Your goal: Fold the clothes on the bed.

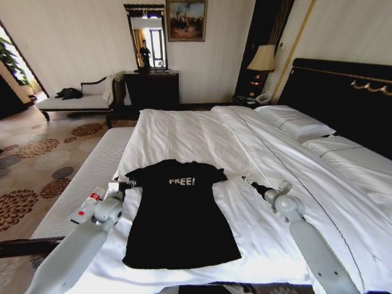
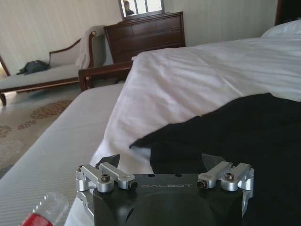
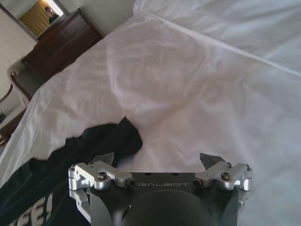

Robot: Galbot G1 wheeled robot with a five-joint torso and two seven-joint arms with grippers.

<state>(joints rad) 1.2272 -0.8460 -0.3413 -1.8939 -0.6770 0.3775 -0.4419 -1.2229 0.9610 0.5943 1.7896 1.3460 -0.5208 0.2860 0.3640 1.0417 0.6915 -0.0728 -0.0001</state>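
Note:
The clothes, one black T-shirt [image 1: 177,220] with white "FREE!" lettering, lie spread flat and face up near the foot of the bed [image 1: 202,131]. My left gripper [image 1: 130,182] is at the tip of the shirt's left sleeve. In the left wrist view the left gripper [image 2: 161,162] is open, low over the sleeve edge [image 2: 155,141] and the sheet. My right gripper [image 1: 244,179] hovers over the white sheet just right of the right sleeve. In the right wrist view it [image 3: 156,160] is open, with the sleeve tip [image 3: 128,136] close ahead.
Pillows [image 1: 294,122] and a dark headboard [image 1: 343,98] lie to the right. A padded bench runs along the bed's left side, beside patterned carpet [image 1: 37,165]. A chaise [image 1: 79,98], dresser [image 1: 152,89] and lamp [image 1: 263,60] stand by the far wall.

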